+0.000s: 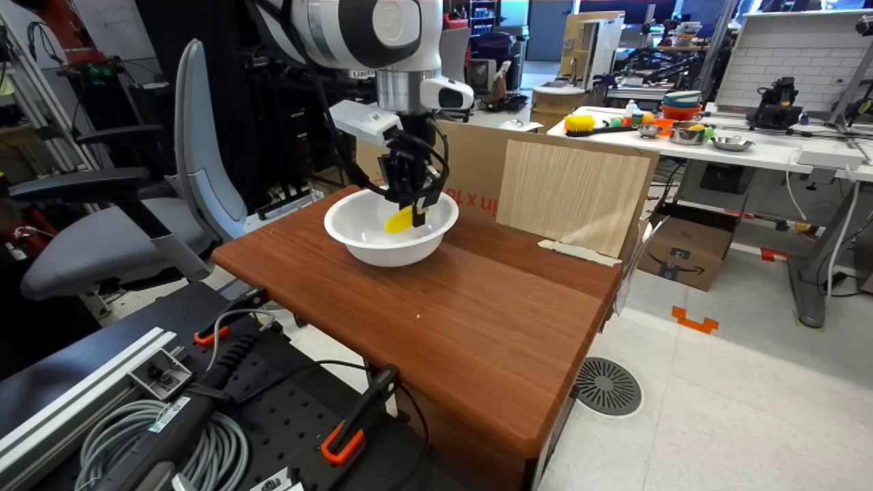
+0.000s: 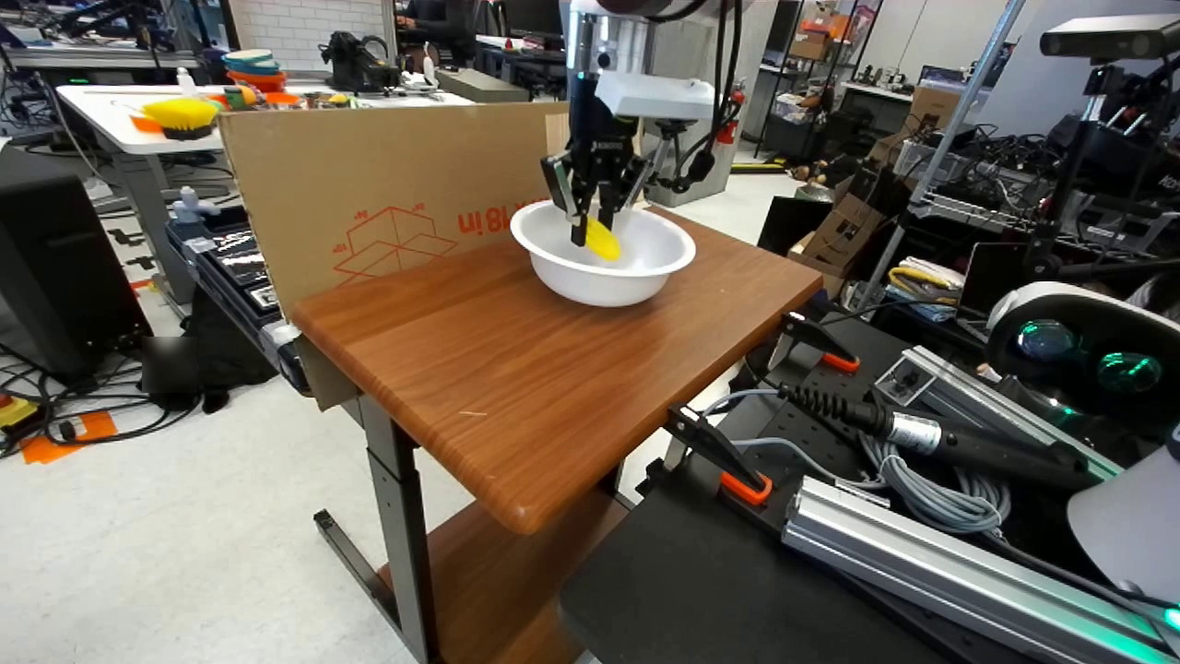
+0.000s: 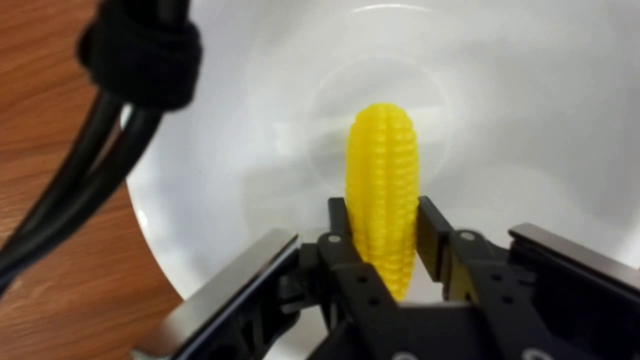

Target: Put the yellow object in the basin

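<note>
The yellow object (image 3: pixel 381 150) looks like a small ribbed corn cob. My gripper (image 3: pixel 381 205) is opening around it, one finger touching each long side. The cob's far end points out beyond the fingertips. The white basin (image 3: pixel 505 110) lies below and fills most of the wrist view. In both exterior views the basin (image 1: pixel 390 255) (image 2: pixel 604 290) stands upright on the table, and the gripper (image 1: pixel 417 217) (image 2: pixel 595 226) reaches down inside its rim. The yellow object (image 1: pixel 398 221) (image 2: pixel 604 243) hangs tilted within the basin. I cannot tell whether it touches the bottom.
The basin stands near the back end of the brown wooden table (image 1: pixel 464 320). A cardboard sheet (image 2: pixel 369 175) stands upright along one table edge. Black clamps (image 1: pixel 368 402) grip another edge, beside a black cart with cables. A grey chair (image 1: pixel 129 232) stands close by.
</note>
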`<state>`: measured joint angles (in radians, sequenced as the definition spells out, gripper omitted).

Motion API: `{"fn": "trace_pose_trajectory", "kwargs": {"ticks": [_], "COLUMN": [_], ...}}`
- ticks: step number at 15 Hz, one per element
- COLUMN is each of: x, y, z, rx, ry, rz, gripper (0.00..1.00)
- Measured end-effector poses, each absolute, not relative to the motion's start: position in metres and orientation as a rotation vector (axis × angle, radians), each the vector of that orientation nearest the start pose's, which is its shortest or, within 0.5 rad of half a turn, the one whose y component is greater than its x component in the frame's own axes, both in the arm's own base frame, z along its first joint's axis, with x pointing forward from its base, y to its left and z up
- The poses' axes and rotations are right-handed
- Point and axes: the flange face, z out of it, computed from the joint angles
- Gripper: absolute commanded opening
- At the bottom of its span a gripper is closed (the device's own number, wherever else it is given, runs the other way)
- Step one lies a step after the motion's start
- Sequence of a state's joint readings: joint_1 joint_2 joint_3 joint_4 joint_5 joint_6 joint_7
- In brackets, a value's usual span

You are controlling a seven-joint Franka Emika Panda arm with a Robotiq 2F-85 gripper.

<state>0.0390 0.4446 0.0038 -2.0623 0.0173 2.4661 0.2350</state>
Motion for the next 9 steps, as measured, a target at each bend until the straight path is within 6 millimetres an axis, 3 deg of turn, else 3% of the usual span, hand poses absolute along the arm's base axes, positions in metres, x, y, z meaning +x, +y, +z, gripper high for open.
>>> {"fn": "trace_pose_trajectory", "kwargs": {"ticks": [5,9], "x": [0.591,0.586], "y": [0.031,0.032], "z": [0.21,0.232], "rx": [-3.12,-3.122], "ry": [0.333,0.331], "rz": [0.115,0.167], "gripper": [0.99,1.0]}}
